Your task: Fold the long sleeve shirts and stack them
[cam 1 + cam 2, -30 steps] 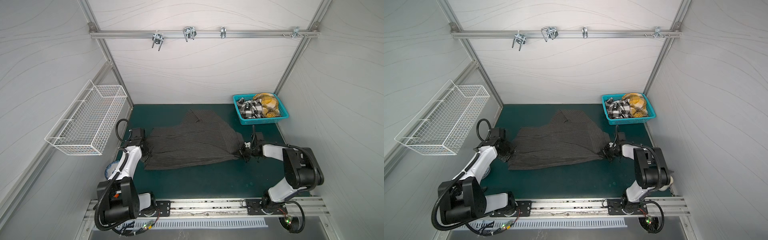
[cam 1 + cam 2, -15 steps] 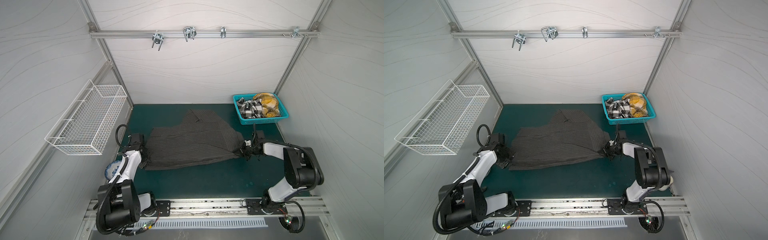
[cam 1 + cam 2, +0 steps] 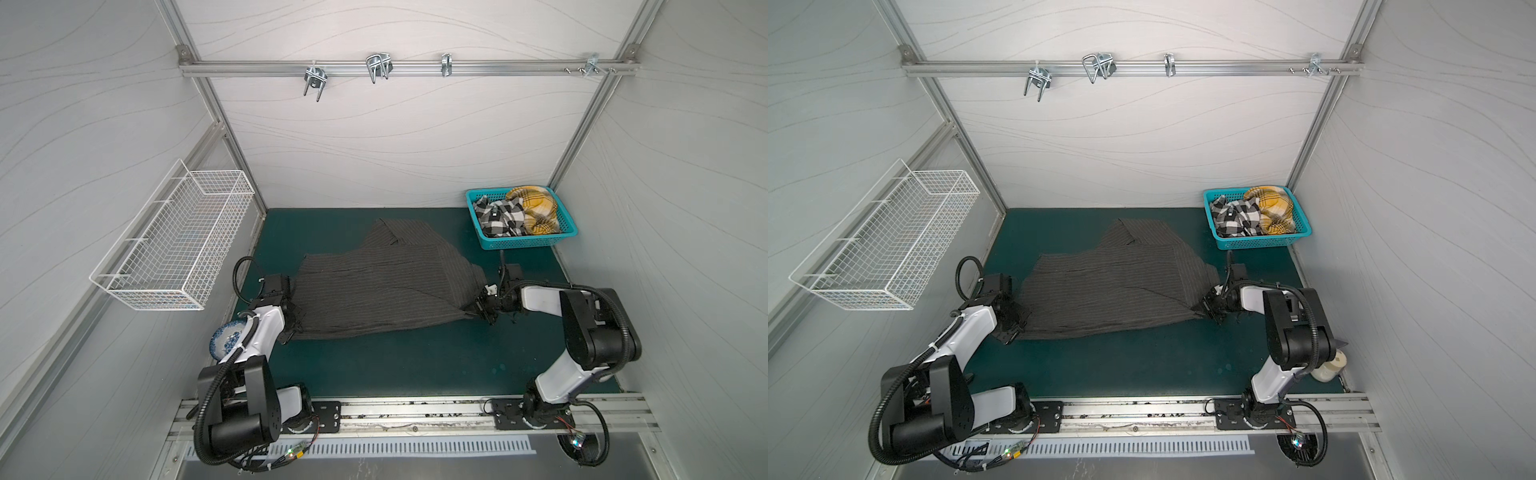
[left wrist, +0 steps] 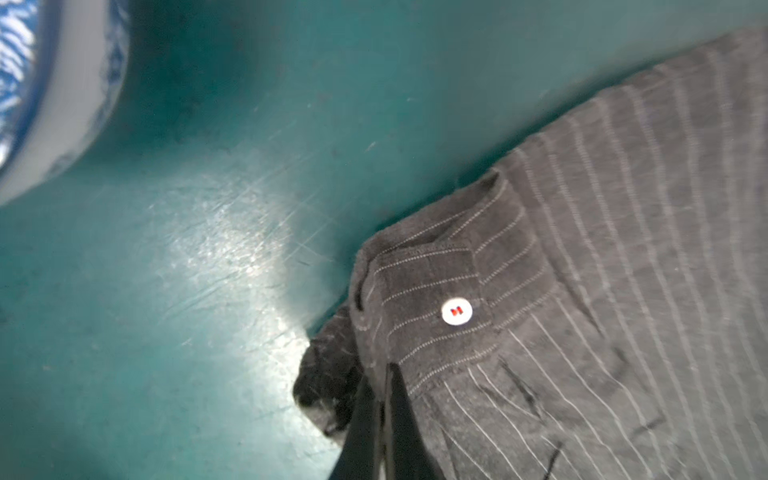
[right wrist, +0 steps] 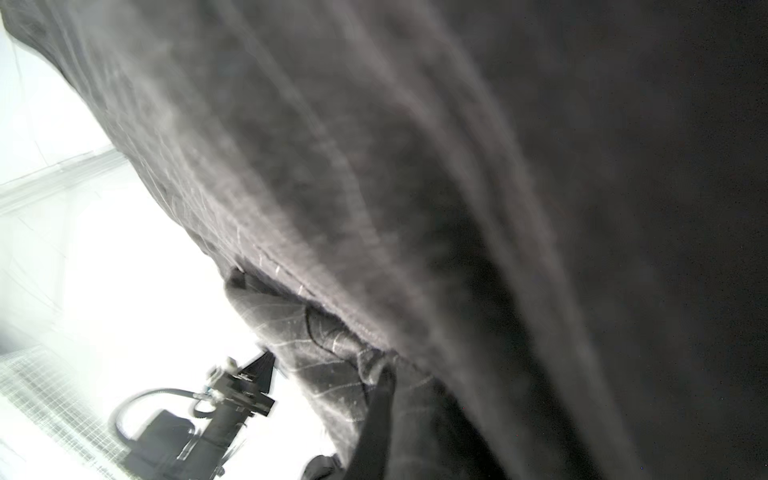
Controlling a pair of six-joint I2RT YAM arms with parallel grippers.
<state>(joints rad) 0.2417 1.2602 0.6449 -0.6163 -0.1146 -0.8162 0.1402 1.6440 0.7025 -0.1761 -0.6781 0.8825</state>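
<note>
1. Shows a dark pinstriped shirt (image 3: pixel 374 286) (image 3: pixel 1108 286) spread out over the middle of the green table (image 3: pixel 395 365) in both top views, with one part reaching toward the back wall.
2. Puts the left hand (image 3: pixel 296 321) (image 3: pixel 1014 322) low at the shirt's left edge, touching the cloth.
3. From the left wrist, finds two dark fingers (image 4: pixel 397 415) side by side with only a thin slit between them. Tips sit at a cuff (image 4: pixel 415 270) that bears a white button (image 4: pixel 456 311). Cannot tell whether any cloth is caught in that slit.
4. Puts the right hand (image 3: pixel 478 309) (image 3: pixel 1205 309) at the shirt's right corner, where the cloth draws to a point against it.
5. From the right wrist, sees little but blurred dark cloth close up, bunched around one dark finger (image 5: pixel 378 415). Cannot tell how far this hand stands open, nor whether it grips the corner.
6. Finds a teal basket (image 3: pixel 523 242) at the back right of the table, apart from the spread shirt.
7. Holds, inside the basket, a crumpled black-and-white plaid shirt (image 3: pixel 498 218) with a yellow plaid shirt (image 3: pixel 536 205) touching it on the right.
8. Shows a blue-and-white bowl (image 3: pixel 226 338) (image 4: pixel 41 104) at the table's left edge, beside the left arm.
</note>
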